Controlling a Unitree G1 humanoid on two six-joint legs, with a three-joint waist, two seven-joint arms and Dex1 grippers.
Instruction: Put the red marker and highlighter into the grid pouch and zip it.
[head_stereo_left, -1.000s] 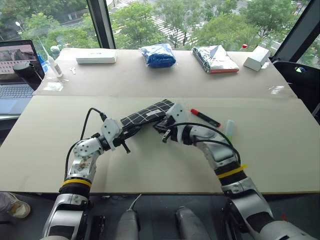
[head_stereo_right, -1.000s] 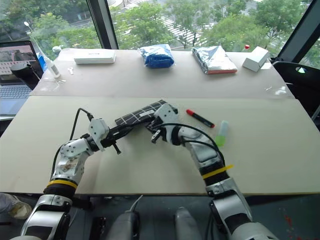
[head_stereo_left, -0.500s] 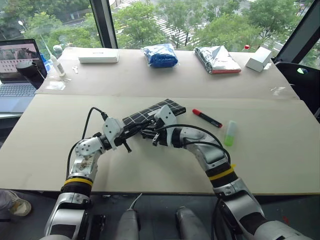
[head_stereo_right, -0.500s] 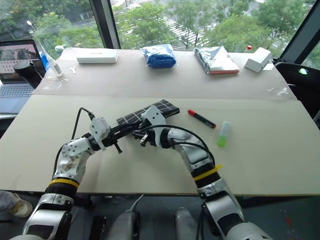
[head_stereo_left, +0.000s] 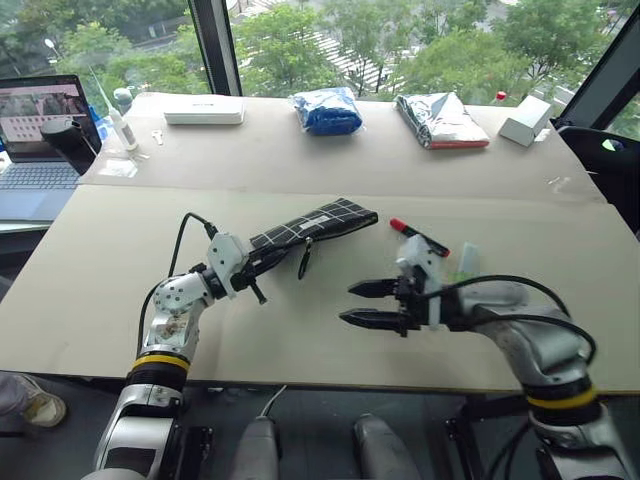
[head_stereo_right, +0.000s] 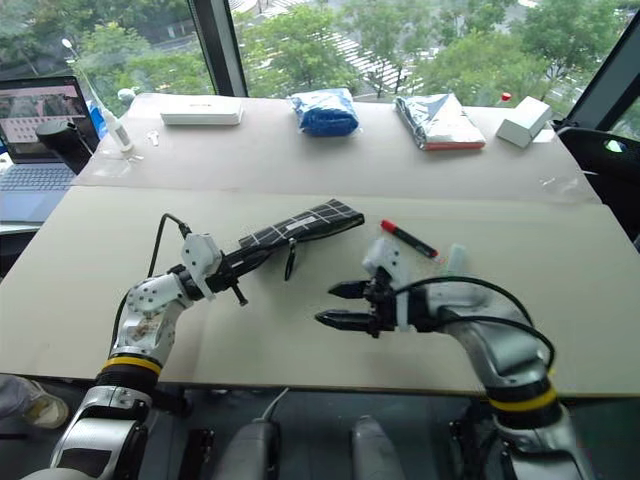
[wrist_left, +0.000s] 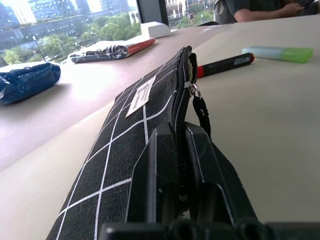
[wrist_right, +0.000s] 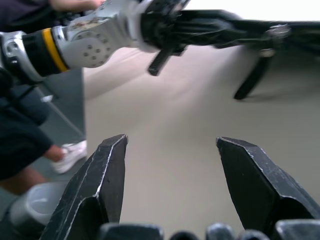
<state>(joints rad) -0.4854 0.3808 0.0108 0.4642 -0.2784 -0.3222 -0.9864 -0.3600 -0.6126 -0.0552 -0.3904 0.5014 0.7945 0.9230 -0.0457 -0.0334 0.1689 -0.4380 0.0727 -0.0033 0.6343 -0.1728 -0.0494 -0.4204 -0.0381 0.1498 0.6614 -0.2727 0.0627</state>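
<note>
Since the earlier frames the right gripper (head_stereo_left: 360, 304) has let go of the grid pouch (head_stereo_left: 318, 224) and drawn back toward the table's near edge, its fingers now spread wide.

From the head camera, that gripper hovers over the bare tan table (head_stereo_left: 100, 260) well short of the pouch, two black pointed fingers parted and grasping nothing. The left gripper (head_stereo_left: 262, 262) is clenched on the near end of the pouch, holding it lifted and slanting up and away from the table. The pouch is a flat black fabric case crossed by thin white grid lines, with a black pull cord (head_stereo_left: 303, 262) dangling beneath its middle. The red marker (head_stereo_left: 420, 237), a slim black barrel with a red end, lies on the table just beyond the pouch's far end. The highlighter (head_stereo_left: 467, 262), a stubby pale green tube, lies past the marker, farther from the pouch, beside the right wrist.

From the left wrist, the black fingers (wrist_left: 152, 185) pinch the pouch's zipper edge; a white label (wrist_left: 140, 96) sits on its side, the cord hangs by the zip, and marker and highlighter lie beyond it.

From the right wrist, both tapered fingers (wrist_right: 97, 185) stand far apart over the table, with the raised pouch and left gripper across from them.
</note>
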